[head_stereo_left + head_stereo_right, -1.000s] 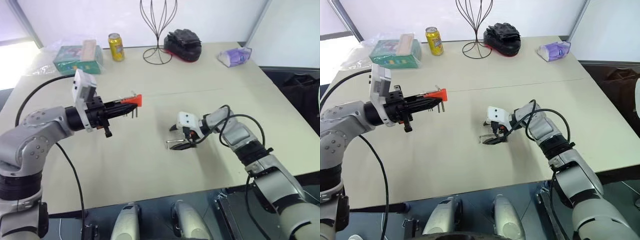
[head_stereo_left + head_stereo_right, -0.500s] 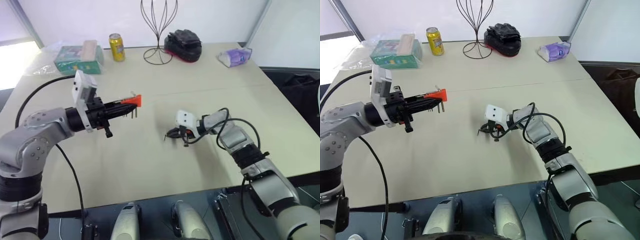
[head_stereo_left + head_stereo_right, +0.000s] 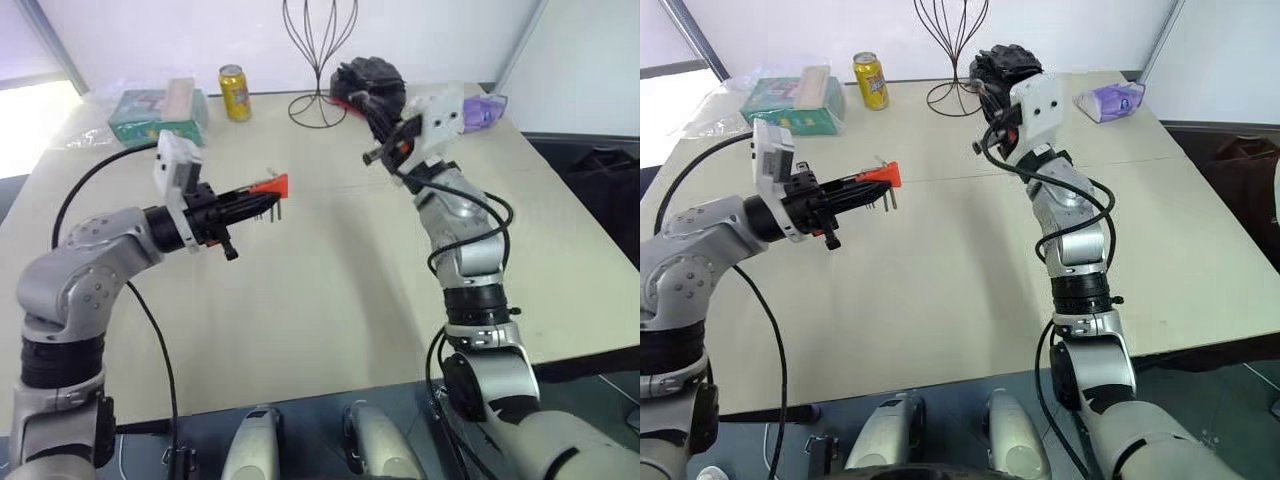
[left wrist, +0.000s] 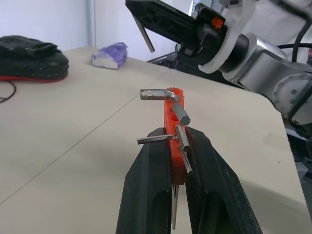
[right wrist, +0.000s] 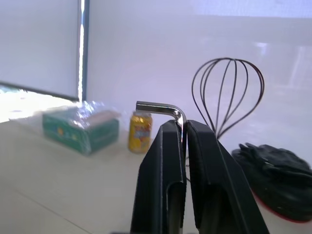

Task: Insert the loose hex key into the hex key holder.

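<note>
The left gripper [image 4: 171, 161] is clamping the red hex key holder [image 4: 171, 109] above the worktop [image 3: 330, 290], with short grey keys projecting from the block's side. The right gripper [image 5: 184, 127] is pinching the loose hex key [image 5: 163, 108] between its closed fingers, the bent end protruding past the fingertips, raised well above the worktop and apart from the holder. Beyond the grippers, a yellow can [image 3: 234, 93], a green box [image 3: 150, 112], a wire stand [image 3: 318, 60] and a black glove [image 5: 273, 163] are lying along the far edge.
</note>
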